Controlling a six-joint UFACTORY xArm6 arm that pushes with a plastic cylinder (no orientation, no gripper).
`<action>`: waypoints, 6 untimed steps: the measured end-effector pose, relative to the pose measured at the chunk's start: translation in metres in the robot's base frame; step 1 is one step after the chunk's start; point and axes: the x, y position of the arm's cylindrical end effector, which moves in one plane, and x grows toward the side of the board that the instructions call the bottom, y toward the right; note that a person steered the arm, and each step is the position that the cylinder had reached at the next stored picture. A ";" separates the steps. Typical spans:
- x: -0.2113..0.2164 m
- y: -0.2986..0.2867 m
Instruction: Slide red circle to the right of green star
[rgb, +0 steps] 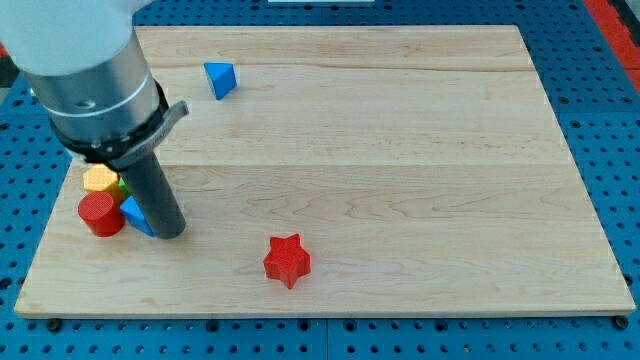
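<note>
Status: no pincer on this rig, so nothing opens, shuts or holds; we only have the rod, and our tip (168, 234) sits on the desk (400, 150) at the view's lower left, touching or just beside the blue block (134, 214), whose shape we can't make out because the rod covers half of it. The red circle (100, 214) is at the view's left edge of that cluster, just left of the blue block, with the yellow block (99, 179) right above it. A sliver of green (122, 186) shows between the yellow block and the rod; we judge that's the green star, but it is mostly hidden, so shape unconfirmed. That puts the red circle left of and below the green one, i.e. on the wrong side. To do this step well, we should not shove through the pile: get the tip around to the circle's left side near the desk edge, push it rightward along the view's bottom, under the blue block, then up to settle right of the green. Risks: tight clearance at the desk edge, dragging the blue block along, nudging the green star off its spot. The red star (287, 260) and the blue triangle (220, 79) are well apart from this; ignore them.
</note>
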 end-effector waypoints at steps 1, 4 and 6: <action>0.011 0.024; 0.033 -0.100; -0.027 -0.041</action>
